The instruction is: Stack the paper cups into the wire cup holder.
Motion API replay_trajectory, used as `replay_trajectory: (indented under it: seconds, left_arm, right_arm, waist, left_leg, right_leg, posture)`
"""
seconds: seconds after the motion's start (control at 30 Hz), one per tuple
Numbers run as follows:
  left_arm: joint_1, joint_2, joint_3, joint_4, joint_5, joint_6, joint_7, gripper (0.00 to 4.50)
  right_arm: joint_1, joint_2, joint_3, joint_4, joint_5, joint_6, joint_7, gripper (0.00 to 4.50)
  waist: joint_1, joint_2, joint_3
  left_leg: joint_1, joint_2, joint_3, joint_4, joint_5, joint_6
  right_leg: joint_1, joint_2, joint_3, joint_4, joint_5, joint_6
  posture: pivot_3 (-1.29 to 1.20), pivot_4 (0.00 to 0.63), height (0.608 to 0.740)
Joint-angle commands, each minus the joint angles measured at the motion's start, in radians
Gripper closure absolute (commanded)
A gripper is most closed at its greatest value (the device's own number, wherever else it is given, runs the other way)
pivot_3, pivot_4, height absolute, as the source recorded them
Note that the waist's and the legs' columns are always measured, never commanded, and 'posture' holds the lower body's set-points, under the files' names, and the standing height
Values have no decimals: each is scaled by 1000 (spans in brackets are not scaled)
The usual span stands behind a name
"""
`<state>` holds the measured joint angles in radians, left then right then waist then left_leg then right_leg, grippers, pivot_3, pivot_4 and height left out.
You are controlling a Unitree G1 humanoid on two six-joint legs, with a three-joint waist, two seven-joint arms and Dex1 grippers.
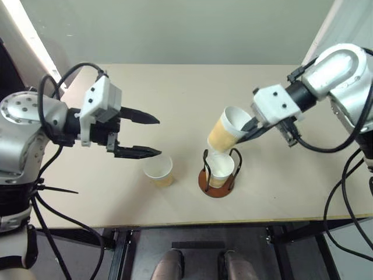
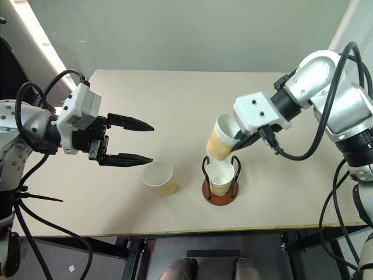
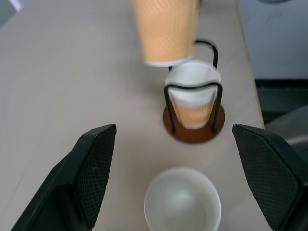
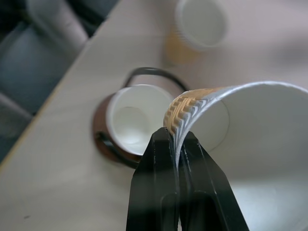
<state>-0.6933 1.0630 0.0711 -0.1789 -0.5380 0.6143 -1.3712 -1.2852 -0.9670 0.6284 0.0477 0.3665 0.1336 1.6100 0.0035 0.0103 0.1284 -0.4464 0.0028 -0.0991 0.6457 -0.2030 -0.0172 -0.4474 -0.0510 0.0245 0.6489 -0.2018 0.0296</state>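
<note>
A paper cup (image 1: 227,133) is held tilted above the wire holder (image 1: 218,175), pinched by its rim wall between the clenched fingers of the right gripper (image 4: 176,144), one finger inside and one outside. Its base hangs just over the mouth of the cup already seated (image 1: 221,169) in the holder, between the two black wire loops, on the reddish-brown disc. The third cup (image 1: 158,171) is left standing upright on the table (image 1: 186,93) just beside the holder, on the robot's left. The left gripper (image 1: 143,135) is kept spread wide, hovering empty above and beside that loose cup, apart from it. The step in hand is judged to be the nesting of the carried cup into the seated one. For this to go well, the tilt should be taken out first, so that the carried cup's base is brought square over the open mouth below; a slanted entry is likely to catch the lower rim or a wire loop. The lowering is best done slowly and straight down, and the pinch should be released only once the cup is felt to be seated. The thin wall could be creased by the pinch, so no sideways push should be added. The light holder might be nudged if a loop is struck.
</note>
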Motion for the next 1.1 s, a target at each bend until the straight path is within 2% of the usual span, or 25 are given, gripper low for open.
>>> replay_trajectory:
  seconds: [0.03,0.2,0.53,0.67,0.87,1.0,1.1]
  left_arm:
    - [13,9,5,-4,12,-26,2,349]
    - [38,14,8,-23,17,-24,17,349]
    - [75,39,12,-33,35,-31,36,349]
    - [78,43,12,-32,39,-35,35,349]
    - [42,52,-7,34,80,-76,16,349]
    - [-42,45,-66,138,150,-141,-15,349]
    - [-139,20,-151,235,212,-202,-76,349]
  right_arm:
    - [-10,-8,10,-39,3,-2,4,4475]
    - [-2,5,34,-43,-33,-26,4,4475]
    - [10,49,46,-27,-131,-106,4,4475]
    - [-4,52,57,-13,-141,-125,4,3532]
    - [-12,3,79,-65,-54,-112,4,1466]
    - [-1,51,-9,-29,-61,-42,3,58]
    - [25,114,-110,21,-43,103,-89,24]
  waist:
    - [-1,0,0]
    - [-1,0,0]
    - [-1,-1,0]
    - [-1,-1,0]
    - [-1,-1,0]
    - [-1,-1,0]
    - [0,-1,-1]
  left_leg:
    - [2,0,0,0,1,0]
    - [2,0,0,0,6,1]
    - [2,0,0,-2,5,1]
    - [2,0,0,-2,4,1]
    - [2,0,0,-3,4,1]
    - [2,0,0,-3,4,1]
    - [2,0,0,-2,5,1]
  right_leg:
    - [1,0,0,1,0,-1]
    - [1,0,0,1,3,-6]
    - [0,0,0,1,4,-6]
    - [0,0,0,0,4,-6]
    - [0,0,0,0,4,-6]
    - [0,0,0,0,4,-6]
    - [0,0,0,0,4,-6]
  posture:
    - [0,150,740]
    - [0,150,740]
    - [0,150,740]
    - [0,150,740]
    - [0,150,740]
    - [0,150,740]
    - [0,150,740]
